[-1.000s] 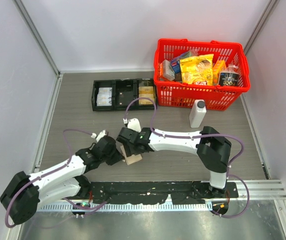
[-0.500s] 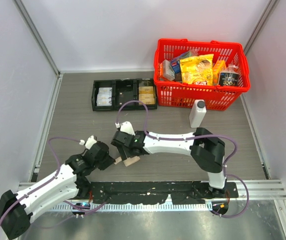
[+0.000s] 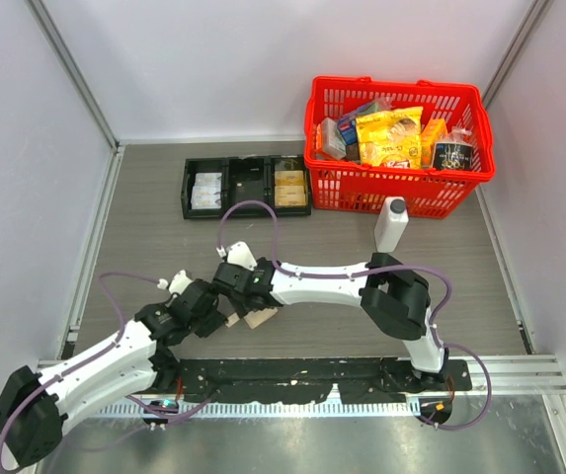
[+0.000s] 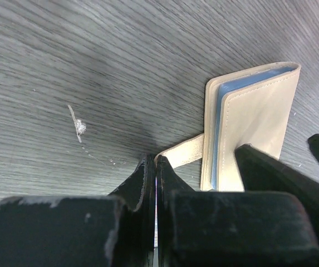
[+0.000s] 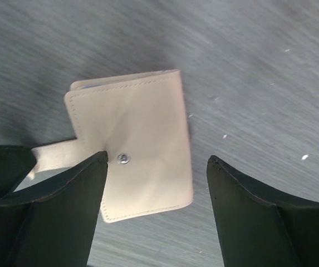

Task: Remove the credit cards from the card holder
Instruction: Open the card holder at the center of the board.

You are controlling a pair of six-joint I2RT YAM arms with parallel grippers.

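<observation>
The tan card holder (image 3: 257,317) lies folded on the table near the front, with a pale blue inside edge showing in the left wrist view (image 4: 254,128). Its snap tab (image 4: 184,151) runs into my left gripper (image 4: 157,161), which is shut on the tab's end, just left of the holder in the top view (image 3: 226,318). My right gripper (image 5: 156,161) is open over the holder (image 5: 142,122), with one finger by the snap stud (image 5: 123,158) and the other past its right edge. The right gripper also shows in the top view (image 3: 249,298). No credit cards are visible.
A black three-compartment tray (image 3: 246,185) sits at the back. A red basket (image 3: 398,193) full of packets stands at the back right, with a white bottle (image 3: 391,223) in front of it. Walls close in the left, back and right sides.
My left arm drew back toward the front, then its gripper settled at the holder's tab. My right gripper moved left and nearer over the holder. The holder barely moved.
</observation>
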